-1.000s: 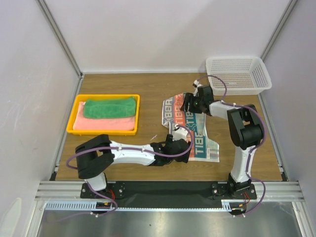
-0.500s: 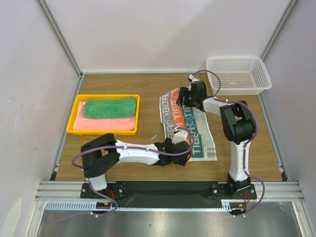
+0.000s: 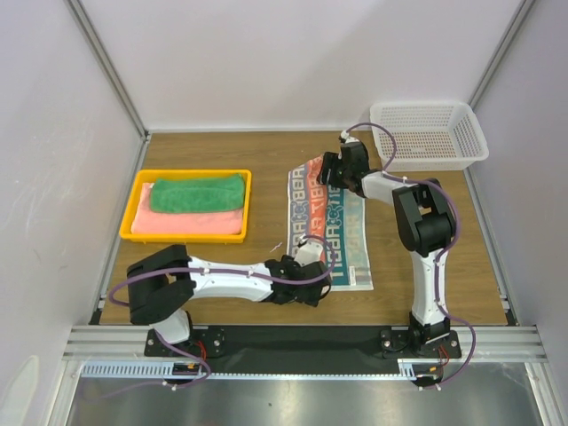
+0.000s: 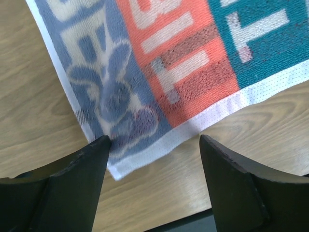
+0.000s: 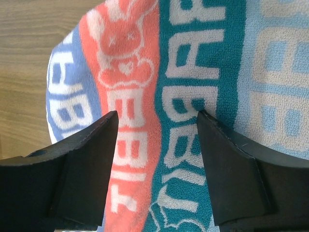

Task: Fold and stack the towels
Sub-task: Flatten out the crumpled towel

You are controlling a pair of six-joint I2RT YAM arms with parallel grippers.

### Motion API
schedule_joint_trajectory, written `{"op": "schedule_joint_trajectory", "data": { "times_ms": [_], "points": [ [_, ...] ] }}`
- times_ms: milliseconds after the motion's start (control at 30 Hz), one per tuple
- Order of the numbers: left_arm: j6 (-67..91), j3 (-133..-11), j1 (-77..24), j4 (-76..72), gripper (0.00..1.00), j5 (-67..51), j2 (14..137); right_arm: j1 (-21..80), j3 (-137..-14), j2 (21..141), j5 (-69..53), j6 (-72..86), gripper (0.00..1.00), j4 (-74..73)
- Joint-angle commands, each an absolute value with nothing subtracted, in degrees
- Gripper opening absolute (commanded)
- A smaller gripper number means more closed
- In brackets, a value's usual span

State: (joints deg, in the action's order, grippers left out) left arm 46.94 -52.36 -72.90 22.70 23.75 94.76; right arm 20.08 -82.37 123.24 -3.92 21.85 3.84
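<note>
Robot lab test cell.
We see white panel walls (image 3: 311,62), aluminium framing (image 3: 108,67), a wooden desk (image 3: 266,151), left arm (image 3: 235,277) and right arm (image 3: 429,275) bolted to a rail (image 3: 497,337).

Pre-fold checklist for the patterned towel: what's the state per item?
1. Left tool open at the near corner of the patterned towel: ok.
2. Right tool open over the towel's far end: ok.
3. Near corner flat on the table: ok.
4. Far end flat: no, rucked up.
5. Green towel stacked on pink towel in yellow tray: ok.
</note>
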Motion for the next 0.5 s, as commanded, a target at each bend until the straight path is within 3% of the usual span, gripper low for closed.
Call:
{"op": "schedule_joint_trajectory", "data": {
  "times_ms": [0, 233, 467],
  "points": [
    [44.6, -52.1, -73.0, 25.6, 0.82, 24.0, 90.6, 20.9, -81.0, 117.9, -4.7, 22.0, 0.73, 0.3],
    [37.3, -55.6, -66.1, 25.2, 0.95, 27.0, 78.2, 21.6, -77.6, 98.3, -6.9, 20.2, 0.79, -7.7],
    [39.5, -49.5, -52.8, 17.7, 0.98, 20.7, 68.0, 22.1, -57.7, 72.6, 5.0, 27.3, 0.86, -12.6]
  ]
}}
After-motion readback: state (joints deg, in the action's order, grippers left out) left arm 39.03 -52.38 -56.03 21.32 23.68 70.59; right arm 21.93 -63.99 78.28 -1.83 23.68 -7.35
